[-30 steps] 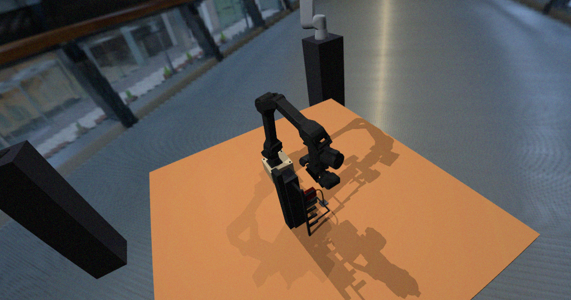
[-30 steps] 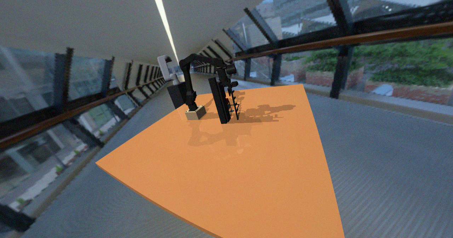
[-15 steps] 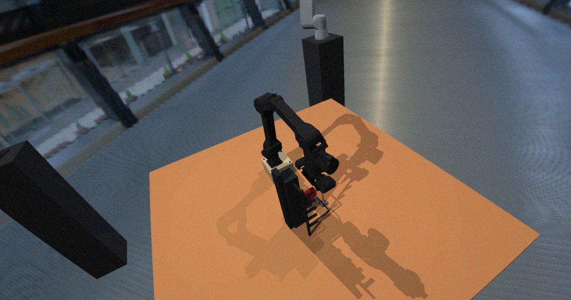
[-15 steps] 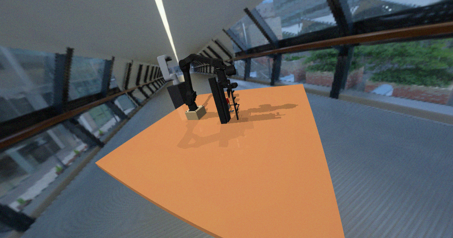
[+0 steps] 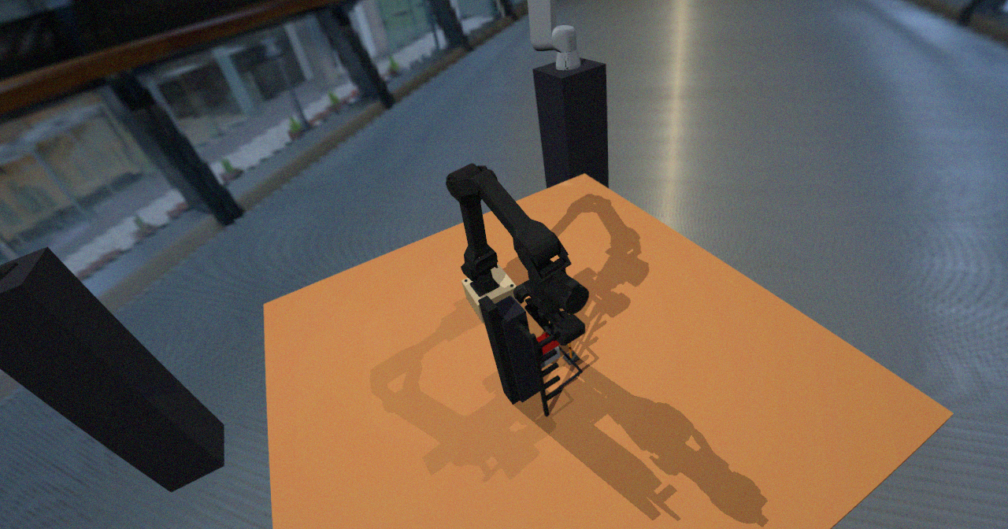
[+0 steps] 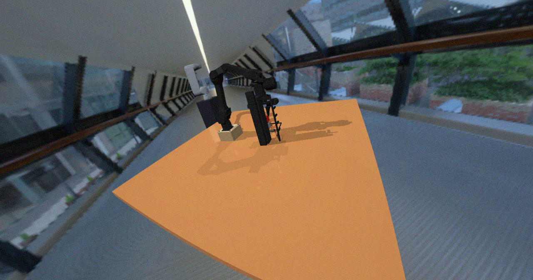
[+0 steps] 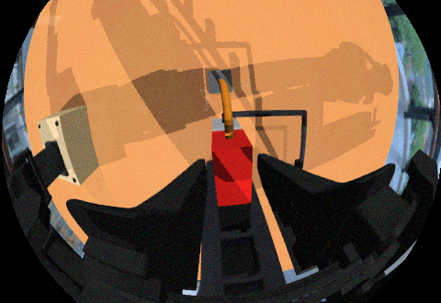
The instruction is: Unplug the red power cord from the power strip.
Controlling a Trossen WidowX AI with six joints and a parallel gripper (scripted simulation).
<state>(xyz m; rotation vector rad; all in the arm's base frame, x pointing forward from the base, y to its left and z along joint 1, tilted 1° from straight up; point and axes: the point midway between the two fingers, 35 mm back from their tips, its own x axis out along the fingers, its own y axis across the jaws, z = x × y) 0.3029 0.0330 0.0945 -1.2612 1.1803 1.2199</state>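
Note:
The red plug (image 5: 546, 343) (image 6: 267, 118) (image 7: 233, 193) sits against the socket side of the upright black power strip (image 5: 510, 356) (image 6: 258, 118) (image 7: 239, 254). Its cord looks orange-brown (image 7: 225, 101) in the wrist view and curves from the plug's outer end to a small grey square piece (image 7: 214, 84). My gripper (image 7: 231, 162) is partly open, with one black finger on each side of the plug. In the wrist view a narrow gap shows between each fingertip and the plug. Whether the plug is fully seated is hidden.
A thin black frame with short bars (image 5: 544, 395) (image 6: 277, 125) (image 7: 271, 113) stands beside the strip, close to the right finger in the wrist view. The arm's beige base block (image 6: 230, 133) (image 7: 80, 142) stands behind the strip. All rest on the orange table (image 5: 739, 356) (image 6: 298, 203).

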